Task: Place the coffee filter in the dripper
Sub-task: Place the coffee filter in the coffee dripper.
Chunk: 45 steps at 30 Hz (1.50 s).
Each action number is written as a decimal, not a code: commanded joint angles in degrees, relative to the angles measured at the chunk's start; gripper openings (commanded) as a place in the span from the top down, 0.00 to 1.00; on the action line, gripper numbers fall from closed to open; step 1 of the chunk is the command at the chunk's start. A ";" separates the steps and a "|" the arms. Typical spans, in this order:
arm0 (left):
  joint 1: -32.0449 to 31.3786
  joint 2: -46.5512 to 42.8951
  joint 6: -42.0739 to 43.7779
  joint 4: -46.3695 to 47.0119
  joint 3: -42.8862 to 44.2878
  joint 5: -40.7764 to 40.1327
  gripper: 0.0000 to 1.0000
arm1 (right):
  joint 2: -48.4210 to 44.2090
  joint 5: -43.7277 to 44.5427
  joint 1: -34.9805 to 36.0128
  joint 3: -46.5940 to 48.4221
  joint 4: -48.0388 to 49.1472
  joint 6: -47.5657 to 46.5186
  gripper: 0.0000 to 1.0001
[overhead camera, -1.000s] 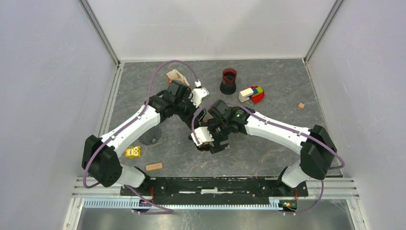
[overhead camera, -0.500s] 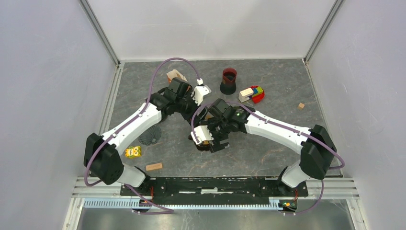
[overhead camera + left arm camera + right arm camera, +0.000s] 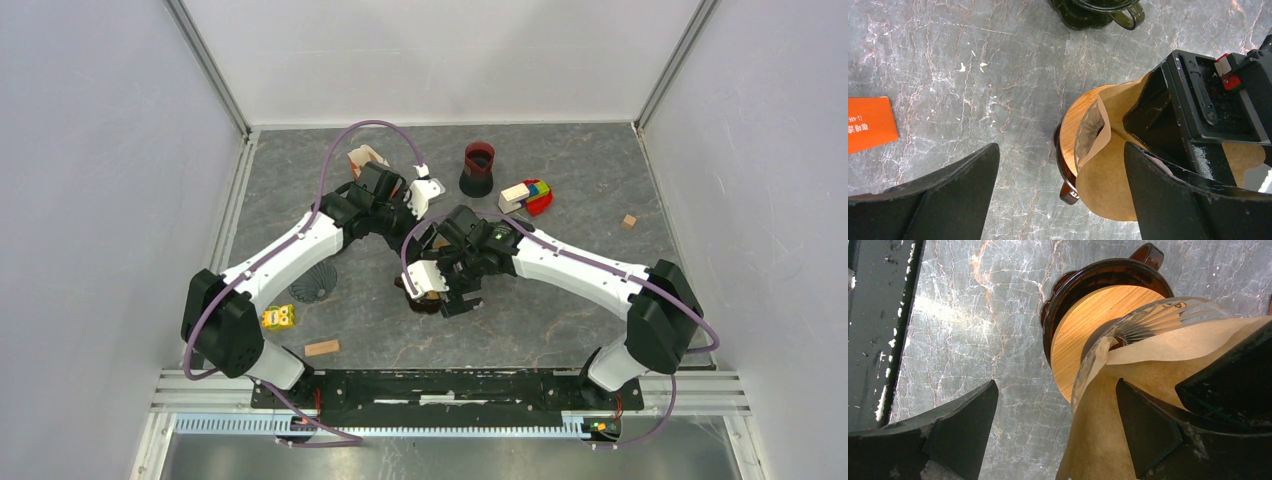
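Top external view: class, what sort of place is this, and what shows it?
Probably a robotics test cell, not a kitchen: a left arm and right arm bolted to a rail at the table edge, plain white walls around it, and mixed props such as toy blocks and a glass dripper.

The left arm (image 3: 300,240) swings slightly rightward, carrying the left gripper (image 3: 1062,150) closer above the filter (image 3: 1108,185) and dripper (image 3: 1070,125), while the right gripper (image 3: 1056,385) stays almost still.

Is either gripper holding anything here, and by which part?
Nothing is gripped. The left gripper and right gripper are both open. The coffee filter sits in the dripper, with one right finger only touching its paper.
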 commanded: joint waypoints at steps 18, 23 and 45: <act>1.89 -6.25 4.05 0.04 -2.91 1.68 0.02 | -1.43 -3.99 0.24 5.62 6.84 2.14 0.05; 1.91 -7.15 4.47 -0.66 -3.18 1.93 0.01 | -1.34 -6.02 0.26 6.68 6.35 2.73 0.05; 2.82 -7.74 1.25 0.08 -3.97 1.98 0.01 | -8.05 -9.85 -2.65 7.55 4.34 4.29 0.02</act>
